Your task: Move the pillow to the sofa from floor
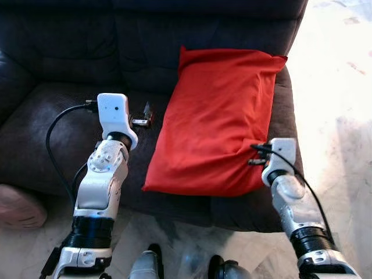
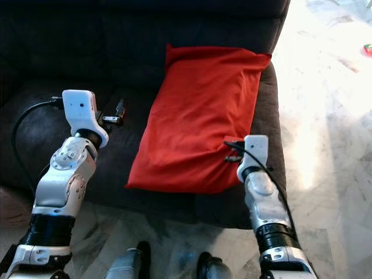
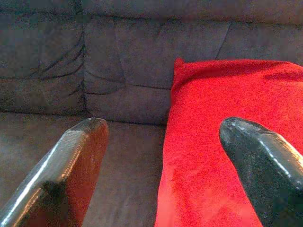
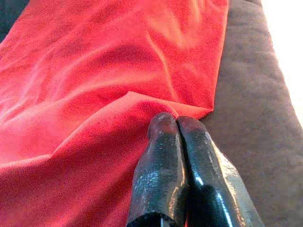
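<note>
1. From my station, the red pillow already lies flat on the dark sofa, on the seat cushion toward its 3 o'clock end, with its top edge up against the backrest at 12 o'clock. None of it hangs down to the floor, though its lower edge sits near the front of the seat.

2. My right gripper is at about 4 o'clock on the pillow, by its lower corner. The two black fingers are pressed together. A raised fold of red cloth sits at their tips, but I cannot tell whether any fabric is pinched between them or whether they merely touch it.

3. My left gripper hovers over the bare seat at about 9 o'clock from the pillow, just beside its edge. Its fingers are spread wide with nothing between them; one finger lines up over the grey cushion, the other over the red cloth.

4. I judge the main job done: the pillow is on the sofa, not the floor.

5. What I think remains is small: make sure the right fingers are free of the cloth, draw both arms back, and check the pillow stays put. The risk I see is dragging that corner off the seat if cloth is caught.
</note>
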`<state>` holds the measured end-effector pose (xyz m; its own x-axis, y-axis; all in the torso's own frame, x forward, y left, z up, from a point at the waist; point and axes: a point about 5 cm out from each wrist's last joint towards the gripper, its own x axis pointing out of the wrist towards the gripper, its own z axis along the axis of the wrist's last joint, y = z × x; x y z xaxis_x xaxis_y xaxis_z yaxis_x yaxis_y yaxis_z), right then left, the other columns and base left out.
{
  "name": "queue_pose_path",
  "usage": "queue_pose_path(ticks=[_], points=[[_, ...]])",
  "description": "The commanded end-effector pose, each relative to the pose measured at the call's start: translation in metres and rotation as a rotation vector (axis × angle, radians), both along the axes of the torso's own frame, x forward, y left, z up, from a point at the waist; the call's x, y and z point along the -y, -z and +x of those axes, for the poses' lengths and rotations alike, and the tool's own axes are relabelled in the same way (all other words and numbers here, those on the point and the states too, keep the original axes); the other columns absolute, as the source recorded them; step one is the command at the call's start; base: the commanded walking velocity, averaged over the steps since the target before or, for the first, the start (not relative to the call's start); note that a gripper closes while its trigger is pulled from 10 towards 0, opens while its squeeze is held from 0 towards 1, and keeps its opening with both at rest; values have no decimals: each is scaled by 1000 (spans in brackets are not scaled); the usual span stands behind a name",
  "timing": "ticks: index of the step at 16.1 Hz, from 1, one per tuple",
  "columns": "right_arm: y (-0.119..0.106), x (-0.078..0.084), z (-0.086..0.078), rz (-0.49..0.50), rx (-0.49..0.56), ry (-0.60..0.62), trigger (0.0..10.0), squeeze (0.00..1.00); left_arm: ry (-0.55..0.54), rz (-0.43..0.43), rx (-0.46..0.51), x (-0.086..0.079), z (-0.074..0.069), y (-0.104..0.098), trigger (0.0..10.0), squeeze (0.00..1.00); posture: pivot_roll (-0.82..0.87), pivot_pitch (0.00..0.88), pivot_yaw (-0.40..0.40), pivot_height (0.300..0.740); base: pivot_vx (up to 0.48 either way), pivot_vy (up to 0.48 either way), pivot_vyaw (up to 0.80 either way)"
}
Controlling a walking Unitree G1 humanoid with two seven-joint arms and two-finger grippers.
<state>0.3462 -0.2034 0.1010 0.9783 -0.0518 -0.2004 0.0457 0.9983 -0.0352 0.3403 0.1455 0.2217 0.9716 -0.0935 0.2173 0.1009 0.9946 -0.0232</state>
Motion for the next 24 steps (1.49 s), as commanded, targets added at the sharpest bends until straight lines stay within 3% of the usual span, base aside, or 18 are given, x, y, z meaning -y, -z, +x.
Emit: queue_pose_path(ticks=[1,4,8,11,16,17,18,19,20,24], points=[[-13,18,-2,-15,48,73,10000,0,-7,-10,3,-3,0,2,10000,0,124,222,1,740,0,0,0],[18,18,-31,-15,-72,66,10000,0,-3,-9,0,-1,-1,4,10000,0,117,214,-2,740,0,0,0],[62,-5,-65,46,-212,31,10000,0,-8,17,-14,-5,2,9,10000,0,119,211,1,740,0,0,0],[65,-27,-65,97,-221,-3,10000,0,-22,32,-30,-9,2,13,10000,0,128,211,2,740,0,0,0],[62,-39,-63,117,-211,-37,10000,0,-29,41,-50,-11,3,17,10000,0,123,213,1,740,0,0,0],[68,-39,-68,116,-231,-38,10000,90,-22,45,-69,-8,3,22,10000,0,122,215,1,740,0,0,0],[69,-39,-69,116,-233,-38,10000,90,-21,45,-71,-8,3,23,10000,0,122,215,1,740,0,0,0],[69,-38,-69,117,-233,-37,10000,690,-21,44,-74,-8,2,24,10000,0,121,216,2,740,0,0,0],[65,-36,-66,115,-209,-18,10000,1000,-23,43,-75,-8,2,27,10000,0,123,215,3,740,0,0,0],[52,-38,-56,100,-140,-30,10000,1000,-28,35,-71,-10,0,31,10000,0,119,213,4,740,0,0,0]])
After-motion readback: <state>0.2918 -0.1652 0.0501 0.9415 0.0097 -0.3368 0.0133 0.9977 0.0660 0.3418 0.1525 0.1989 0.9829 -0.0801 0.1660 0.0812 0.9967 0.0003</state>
